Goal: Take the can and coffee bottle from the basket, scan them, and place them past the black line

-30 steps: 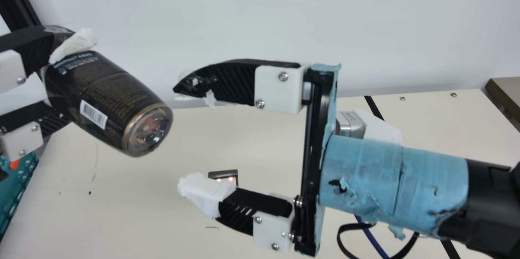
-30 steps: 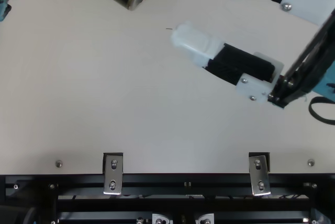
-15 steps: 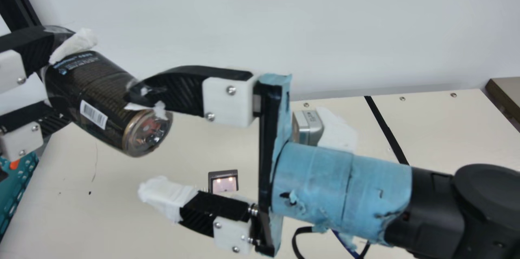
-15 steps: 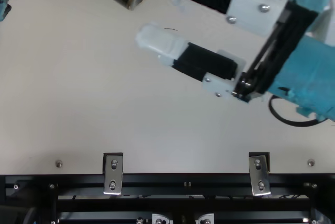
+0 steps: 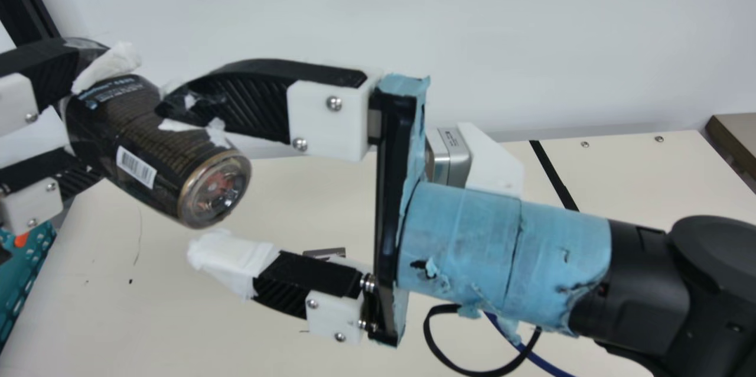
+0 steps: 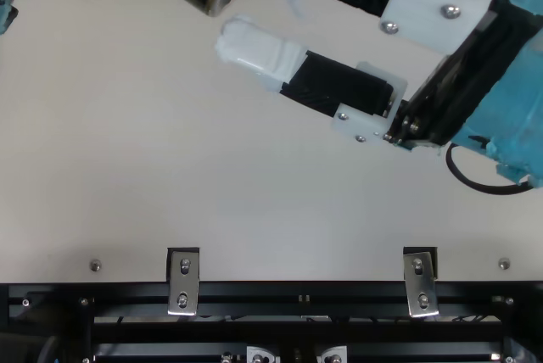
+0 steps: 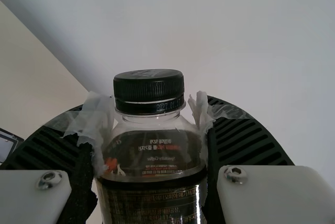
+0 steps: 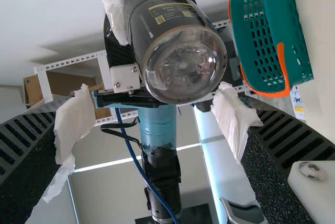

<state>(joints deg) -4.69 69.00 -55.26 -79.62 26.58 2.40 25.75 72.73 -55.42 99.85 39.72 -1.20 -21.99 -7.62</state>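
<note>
If the left jaws release before the right jaws secure the coffee bottle (image 5: 124, 123), it could drop onto the table (image 5: 177, 318). Off-centre closing could twist it or cover its barcode label (image 5: 136, 167), preventing a scan. The left jaws are clamped around the bottle's cap end, holding it tilted above the table's left side. The right jaws are wide open and empty, facing its base.
</note>
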